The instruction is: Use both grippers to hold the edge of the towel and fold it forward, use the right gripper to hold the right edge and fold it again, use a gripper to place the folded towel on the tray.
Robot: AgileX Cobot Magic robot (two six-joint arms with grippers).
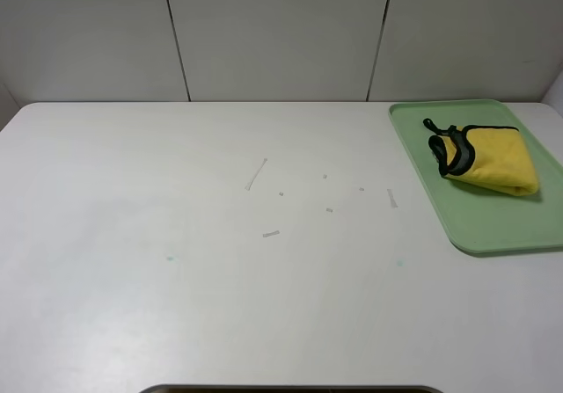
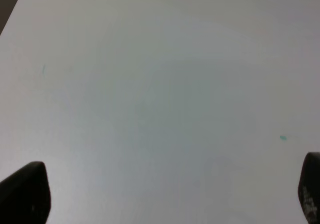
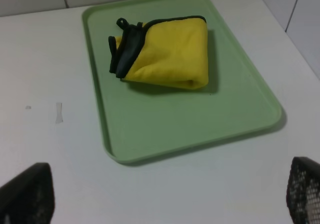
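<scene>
A square plush yellow microfibre towel point(image 1: 489, 160), folded into a compact bundle, is seen lying on a large flat pale green rectangular plastic tray point(image 1: 493, 221) at the upper right of the high view. The towel's thin black stitched edge point(image 1: 459, 149) is bunched at the bundle's left end, where a little grey reverse is turned outward and a small black loop sticks up. The tray rests on a white table point(image 1: 220, 279), whose middle is marked by a few short pale scraps of tape point(image 1: 256, 174).

In the right wrist view the towel point(image 3: 167, 53) is shown in the upper middle of the frame, on the far half of the tray point(image 3: 190, 124). The right gripper point(image 3: 165, 196) is held wide open and empty, its two black fingertips point(image 3: 27, 194) visible only at the lower corners, short of the tray.

In the left wrist view only bare table point(image 2: 160, 83) is shown. The left gripper point(image 2: 167, 191) is likewise spread wide, with nothing between its fingertips point(image 2: 25, 194).
</scene>
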